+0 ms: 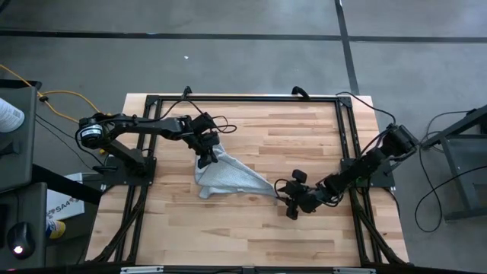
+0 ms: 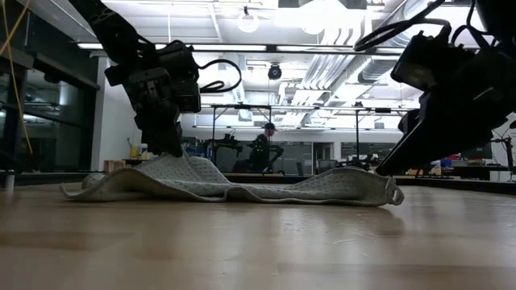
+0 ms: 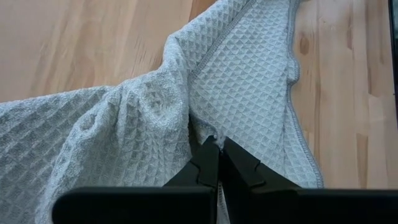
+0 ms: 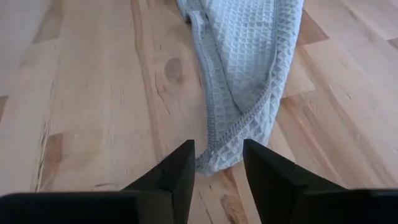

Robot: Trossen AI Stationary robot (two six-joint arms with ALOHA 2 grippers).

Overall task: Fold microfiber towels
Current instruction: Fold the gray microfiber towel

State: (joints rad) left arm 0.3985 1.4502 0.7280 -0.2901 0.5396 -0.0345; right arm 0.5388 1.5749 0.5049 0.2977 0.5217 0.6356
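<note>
The microfiber towel (image 1: 225, 177) lies bunched in the middle of the wooden table (image 1: 304, 137), stretched into a long wedge between the two arms. The left gripper (image 1: 205, 157) holds its far corner, fingers (image 3: 208, 163) pinched tight on a fold of the cloth, probably to anchor that end and lift it a little. The right gripper (image 1: 290, 207) waits just beside the opposite pointed corner, with a narrow gap between its fingers (image 4: 179, 163) and the tip of the towel lying there, not yet gripped. I think it stands so in order to take this corner next and pull the cloth flat
</note>
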